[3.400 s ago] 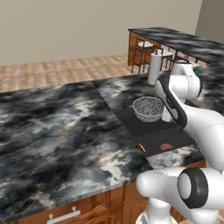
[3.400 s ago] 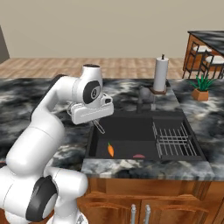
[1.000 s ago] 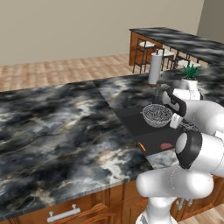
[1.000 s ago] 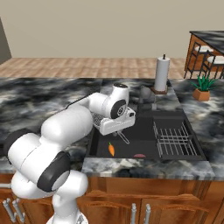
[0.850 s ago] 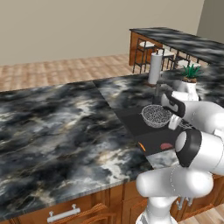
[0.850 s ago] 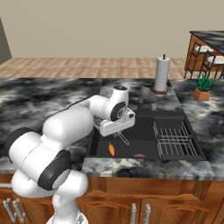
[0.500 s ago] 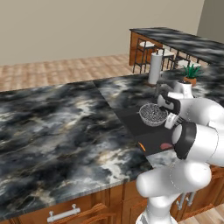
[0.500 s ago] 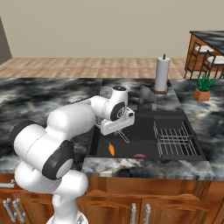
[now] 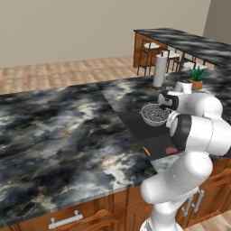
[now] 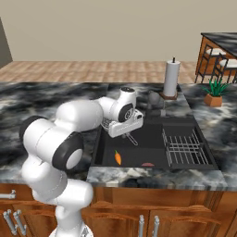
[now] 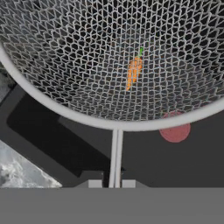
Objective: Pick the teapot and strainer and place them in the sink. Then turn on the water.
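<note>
Over the last few seconds the arm has carried the strainer (image 9: 155,114) a little farther over the black sink (image 10: 152,141), and it now holds nearly steady there. The gripper (image 11: 115,180) is clamped on the strainer's thin handle, mesh bowl hanging over a carrot (image 10: 117,158) on the sink floor. Judging by this, lowering and release come next; the teapot's whereabouts cannot be told.

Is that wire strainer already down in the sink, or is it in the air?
In the air: the strainer hangs over the sink, its handle pinched by the fingers.
</note>
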{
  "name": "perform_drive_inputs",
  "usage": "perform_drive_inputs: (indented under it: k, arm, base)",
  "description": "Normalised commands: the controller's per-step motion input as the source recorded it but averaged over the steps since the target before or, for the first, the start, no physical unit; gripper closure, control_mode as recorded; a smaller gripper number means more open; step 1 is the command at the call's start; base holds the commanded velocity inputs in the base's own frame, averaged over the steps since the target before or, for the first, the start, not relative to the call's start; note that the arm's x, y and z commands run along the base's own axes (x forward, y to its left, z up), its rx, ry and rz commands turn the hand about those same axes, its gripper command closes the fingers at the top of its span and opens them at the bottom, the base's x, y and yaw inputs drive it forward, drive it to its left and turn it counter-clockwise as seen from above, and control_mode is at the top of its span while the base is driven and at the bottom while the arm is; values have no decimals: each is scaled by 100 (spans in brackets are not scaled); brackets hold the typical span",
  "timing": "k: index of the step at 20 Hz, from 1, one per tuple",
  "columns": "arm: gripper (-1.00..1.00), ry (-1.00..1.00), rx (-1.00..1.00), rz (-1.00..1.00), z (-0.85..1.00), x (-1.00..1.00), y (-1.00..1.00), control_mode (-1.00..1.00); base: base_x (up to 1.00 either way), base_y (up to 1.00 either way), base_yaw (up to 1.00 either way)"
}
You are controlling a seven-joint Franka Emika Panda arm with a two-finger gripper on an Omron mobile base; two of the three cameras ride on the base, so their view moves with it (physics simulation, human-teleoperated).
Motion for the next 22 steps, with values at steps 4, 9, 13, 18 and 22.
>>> perform_drive_inputs:
  k: [4,9,13,18,22]
  arm:
    - [100,0,0,0,-3,10,0,-100]
    - [100,0,0,0,-35,13,0,-100]
    - [100,0,0,0,-43,25,0,-100]
    - [100,0,0,0,-44,21,0,-100]
    - [100,2,0,0,-26,13,0,-100]
  base:
    - [0,0,0]
    - [0,0,0]
    - [0,0,0]
    - [0,0,0]
    - [0,0,0]
